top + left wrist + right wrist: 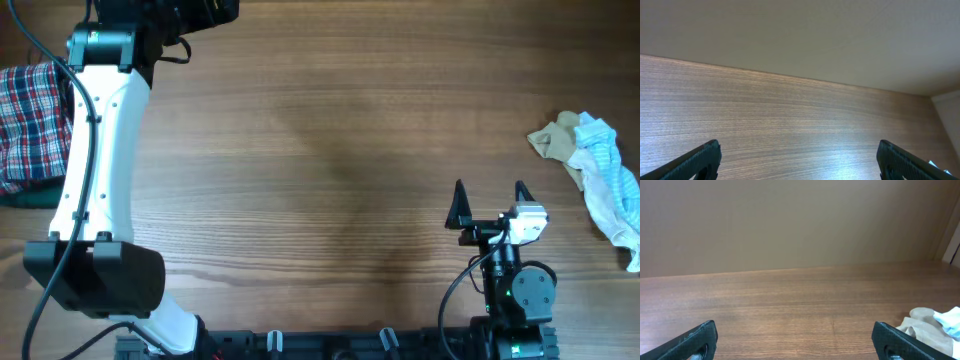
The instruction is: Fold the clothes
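Left fingers (697,160), right fingers (460,210) spread, empty. We should pinch pale blue cloth at table (320,150) edge by corner, drag centre, flatten.

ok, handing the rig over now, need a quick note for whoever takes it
Left tool: open, empty, over bare table.
Right tool: open, empty, at the near side.
Plaid shirt: folded at the table's left edge, beside the left arm.
Beige and pale blue clothes: crumpled heap at the right edge.
Done: plaid shirt and the dark green cloth under it look folded.
Left: fold the beige and pale blue clothes.
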`<state>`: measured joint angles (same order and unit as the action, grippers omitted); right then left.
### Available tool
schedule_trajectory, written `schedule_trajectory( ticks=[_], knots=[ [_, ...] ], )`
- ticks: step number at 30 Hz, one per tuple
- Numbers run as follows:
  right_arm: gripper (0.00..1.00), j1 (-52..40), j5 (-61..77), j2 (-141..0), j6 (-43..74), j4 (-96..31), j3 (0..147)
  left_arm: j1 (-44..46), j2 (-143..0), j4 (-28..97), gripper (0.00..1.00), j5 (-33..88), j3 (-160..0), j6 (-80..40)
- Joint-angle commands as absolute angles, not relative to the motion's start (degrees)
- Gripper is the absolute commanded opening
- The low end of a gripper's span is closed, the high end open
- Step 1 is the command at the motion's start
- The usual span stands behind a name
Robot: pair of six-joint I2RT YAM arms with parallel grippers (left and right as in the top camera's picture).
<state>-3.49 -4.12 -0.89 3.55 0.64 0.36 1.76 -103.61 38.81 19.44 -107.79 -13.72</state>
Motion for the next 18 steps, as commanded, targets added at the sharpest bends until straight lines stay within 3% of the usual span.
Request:
schedule_trajectory(
  ticks=[1, 11, 18],
  knots=[
    [1.00, -3.5, -3.8, -0.3, 3.0, 0.8, 0.3, 1.7, -103.1, 38.6, 1.00, 19.9, -107.9, -14.2],
    [1.00, -3.5, -3.8, -0.3, 3.0, 0.8, 0.3, 1.0, -101.4, 38.9, 1.00, 19.9, -107.6, -14.2],
    [1.00, -3.5, -3.8, -0.3, 3.0, 0.8, 0.3, 2.0, -90.7, 44.6, 1.00, 18.2, -99.9, -13.8]
  ],
)
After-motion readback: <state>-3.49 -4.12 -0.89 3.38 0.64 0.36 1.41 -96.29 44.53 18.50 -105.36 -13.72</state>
